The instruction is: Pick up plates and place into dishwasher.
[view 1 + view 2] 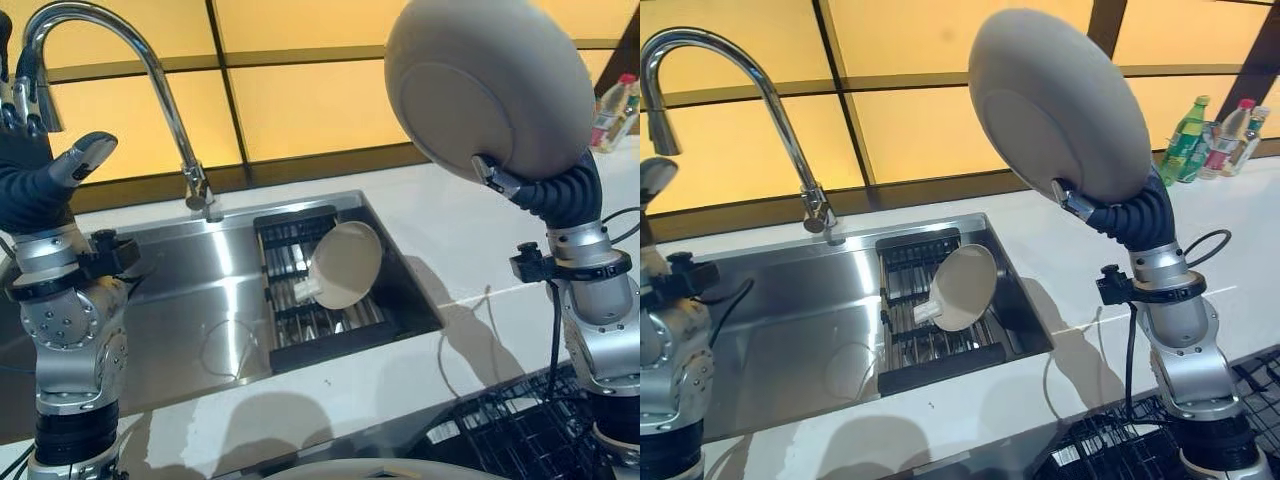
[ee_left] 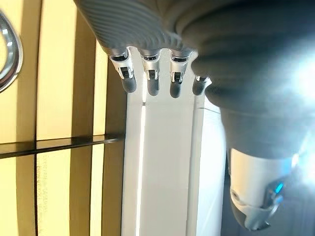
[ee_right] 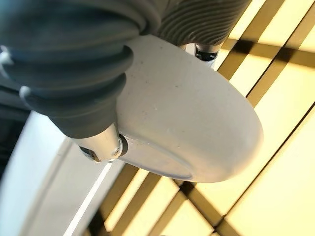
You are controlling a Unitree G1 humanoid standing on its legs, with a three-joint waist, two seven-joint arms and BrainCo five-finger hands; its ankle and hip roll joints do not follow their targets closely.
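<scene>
A dark wire rack [image 1: 520,430] lies nearest, at the lower right beside the base of the right arm, with a pale curved rim [image 1: 360,468] showing at the bottom edge in the left eye view. Beyond it runs the white counter [image 1: 470,250]. The steel sink [image 1: 190,300] is set into the counter. In its right half sits a black slatted tray [image 1: 300,310], and a small beige plate [image 1: 345,265] leans tilted on its edge in that tray. The tap [image 1: 150,90] arches over the back of the sink.

The right hand [image 1: 500,178] is raised high above the counter and pinches a large beige plate [image 1: 490,85] at its lower rim: the thumb presses on the plate's underside, which faces the head camera, and fingers reach round the far face, as the right wrist view shows. The plate is tilted, held well above the counter to the right of the sink.

The left hand [image 1: 45,165] is raised at the left beside the tap, fingers straight and side by side, thumb apart, holding nothing.

Farthest back, bottles [image 1: 1210,140] stand on the counter at the right, before the amber panelled wall [image 1: 300,90].
</scene>
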